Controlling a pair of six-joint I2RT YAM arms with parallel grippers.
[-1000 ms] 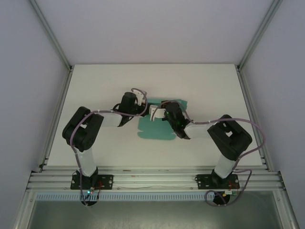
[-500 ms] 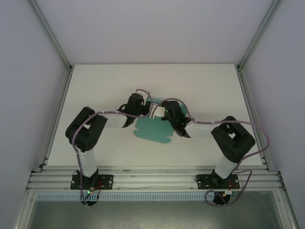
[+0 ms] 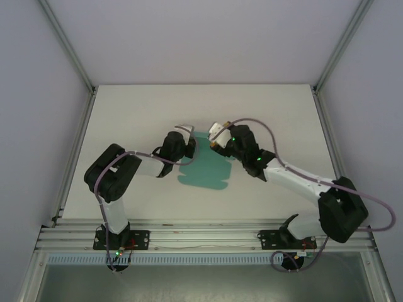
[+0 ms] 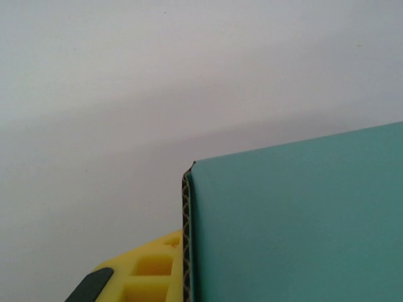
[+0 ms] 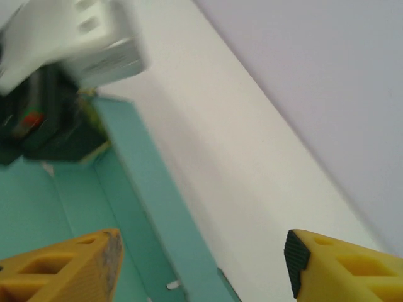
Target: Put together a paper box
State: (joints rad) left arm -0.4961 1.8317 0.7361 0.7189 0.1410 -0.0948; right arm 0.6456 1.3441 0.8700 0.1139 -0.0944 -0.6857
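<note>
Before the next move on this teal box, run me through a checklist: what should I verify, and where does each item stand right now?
1. Right pincer open: ok, its fingers are wide apart.
2. Raised wall of the paper box lined up between those fingers: ok in the right wrist view.
3. Left pincer gripping the box: ok; one finger sits beside the card edge and the other is hidden.
4. Box resting on the table, away from its edges: ok.
5. The two pincers apart from each other: ok in the top view.
</note>
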